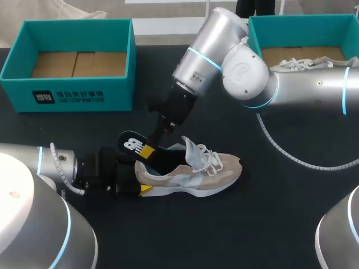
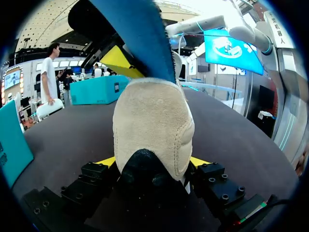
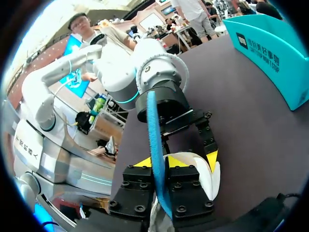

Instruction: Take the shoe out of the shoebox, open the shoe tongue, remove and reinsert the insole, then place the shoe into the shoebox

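Table [image 1: 269,224]: dark top, bears everything below.
Left shoebox [image 1: 84,92]: teal, empty, far left.
Right shoebox [image 1: 255,33]: teal, far right, with a second shoe [image 1: 303,63] inside.
Shoe [image 1: 196,174]: beige, on its sole mid-table, outside both boxes.
Insole [image 1: 132,144]: blue-black, heel end raised out of the collar, fore part inside the shoe.
Left gripper [image 1: 140,180]: fingers clamped on the heel from both sides.
Right gripper [image 1: 147,151]: closed narrowly on the insole's raised end.
Step, as judged: insole handling; whether it is a withdrawal or a reinsertion cannot be told. The next move calls for sliding the insole along the shoe's length against a firm heel hold.
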`<state>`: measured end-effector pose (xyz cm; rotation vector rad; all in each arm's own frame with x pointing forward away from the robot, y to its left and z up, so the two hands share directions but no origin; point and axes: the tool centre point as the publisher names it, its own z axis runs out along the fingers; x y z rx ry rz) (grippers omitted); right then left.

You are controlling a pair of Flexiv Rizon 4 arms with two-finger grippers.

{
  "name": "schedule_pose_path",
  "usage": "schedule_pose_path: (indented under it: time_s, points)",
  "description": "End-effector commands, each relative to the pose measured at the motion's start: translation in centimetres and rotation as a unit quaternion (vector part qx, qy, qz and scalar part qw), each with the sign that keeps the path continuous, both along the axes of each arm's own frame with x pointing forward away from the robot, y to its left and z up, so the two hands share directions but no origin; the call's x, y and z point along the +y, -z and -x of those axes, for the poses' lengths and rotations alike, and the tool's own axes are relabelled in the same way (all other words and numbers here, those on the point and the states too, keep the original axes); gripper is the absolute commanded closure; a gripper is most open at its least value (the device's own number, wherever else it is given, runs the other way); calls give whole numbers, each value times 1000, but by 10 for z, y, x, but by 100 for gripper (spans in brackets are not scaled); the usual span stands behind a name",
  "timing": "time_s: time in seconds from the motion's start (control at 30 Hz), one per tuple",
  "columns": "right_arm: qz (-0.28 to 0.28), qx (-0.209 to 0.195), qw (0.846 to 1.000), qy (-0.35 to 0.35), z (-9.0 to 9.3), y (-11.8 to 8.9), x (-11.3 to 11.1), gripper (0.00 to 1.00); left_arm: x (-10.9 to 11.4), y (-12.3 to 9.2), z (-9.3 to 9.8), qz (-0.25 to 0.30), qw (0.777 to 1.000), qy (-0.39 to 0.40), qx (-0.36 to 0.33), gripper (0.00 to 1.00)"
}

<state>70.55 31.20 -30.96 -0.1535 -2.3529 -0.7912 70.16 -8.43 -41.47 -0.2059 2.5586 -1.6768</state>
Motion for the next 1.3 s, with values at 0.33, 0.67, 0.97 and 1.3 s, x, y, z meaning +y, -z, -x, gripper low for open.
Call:
schedule_pose_path:
  time_s: [0.33, 0.67, 0.97, 1.3]
  points:
    - [-59, -11, 998, -2, -13, -50, 17, 100, 0, 3, 0, -2, 1000, 0, 0, 100]
    - [-79, -47, 995, 24, -25, -79, 26, 100, 0, 3, 0, -2, 1000, 0, 0, 100]
    - [-79, -47, 995, 24, -25, -79, 26, 100, 0, 3, 0, -2, 1000, 0, 0, 100]
    - [-276, -25, 942, 189, -54, -143, 39, 100, 0, 3, 0, -2, 1000, 0, 0, 100]
